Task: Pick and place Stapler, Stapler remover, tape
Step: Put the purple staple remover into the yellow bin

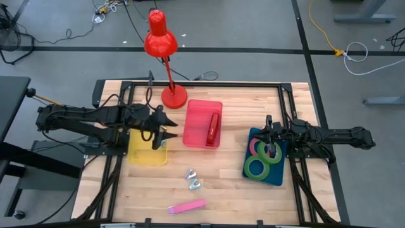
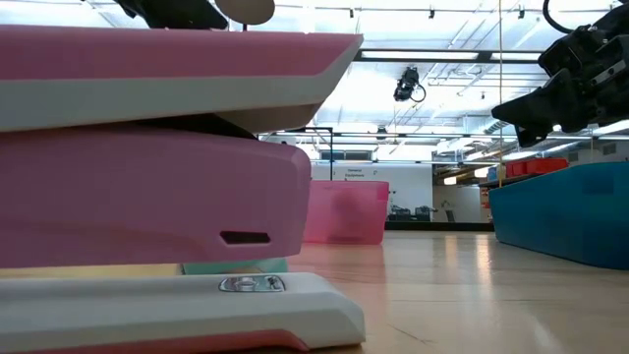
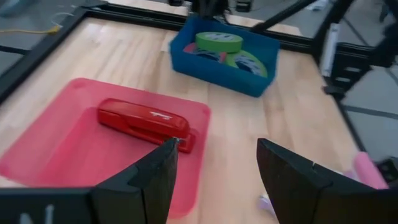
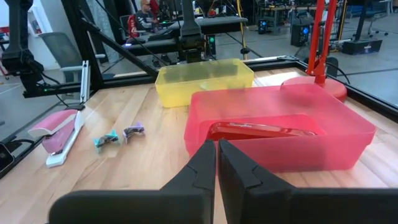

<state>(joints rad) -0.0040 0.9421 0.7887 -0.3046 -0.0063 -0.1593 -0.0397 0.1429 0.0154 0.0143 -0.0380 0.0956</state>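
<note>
On the wooden table point(image 1: 228, 183), the translucent red plastic bin point(image 1: 196, 123) holding a red stapler point(image 1: 212, 128) separates the open, empty left gripper point(image 1: 166, 136) from the closed, empty right gripper point(image 1: 271, 151) above the blue bin point(image 1: 278, 174) of tape point(image 1: 257, 167).

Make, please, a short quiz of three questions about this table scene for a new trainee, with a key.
1. True or false: the red stapler lies inside the pink bin.
2. Which container holds the tape rolls? A) the yellow bin B) the blue bin C) the pink bin
3. Fill in: the left gripper hangs over the yellow bin with its fingers ____, and the right gripper is over the blue bin with its fingers ____.

Key
1. True.
2. B.
3. open; shut.
</note>
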